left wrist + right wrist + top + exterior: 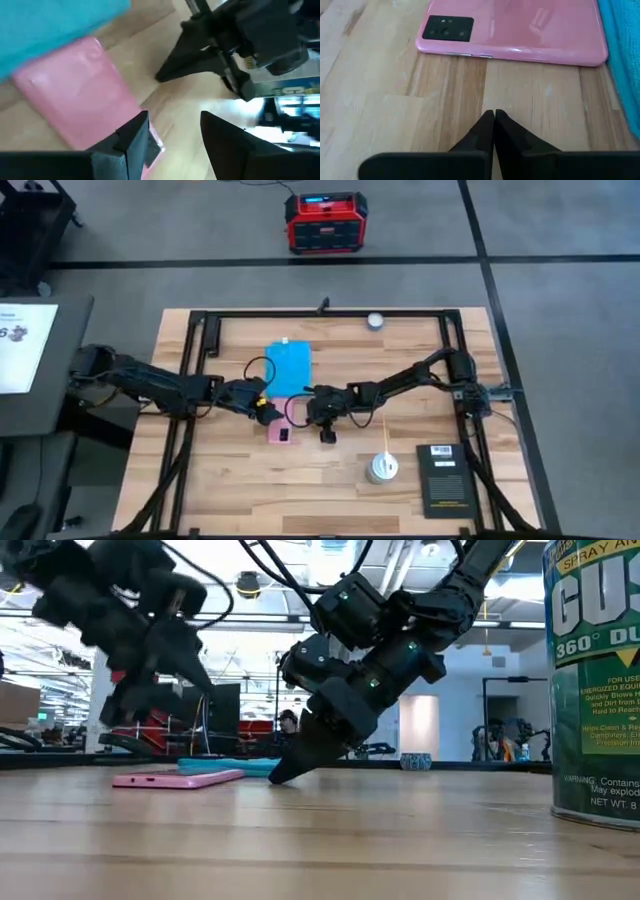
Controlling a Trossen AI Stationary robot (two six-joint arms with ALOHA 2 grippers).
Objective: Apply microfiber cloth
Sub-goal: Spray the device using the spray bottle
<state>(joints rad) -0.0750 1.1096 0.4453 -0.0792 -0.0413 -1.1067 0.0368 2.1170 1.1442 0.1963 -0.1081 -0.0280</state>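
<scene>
Microfiber cloth (288,368) lies flat at centre frame, long axis running up-frame, just above both grippers: left gripper (262,408) open and empty, right gripper (297,409) shut, empty.

Phone (281,430) lies just beside cloth (288,368) on table (250,490).

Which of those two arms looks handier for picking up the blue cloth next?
Probably the left. Its pincer is open, by the microfiber cloth and the pink phone. The right pincer is shut, tips on bare wood beside the phone.
</scene>
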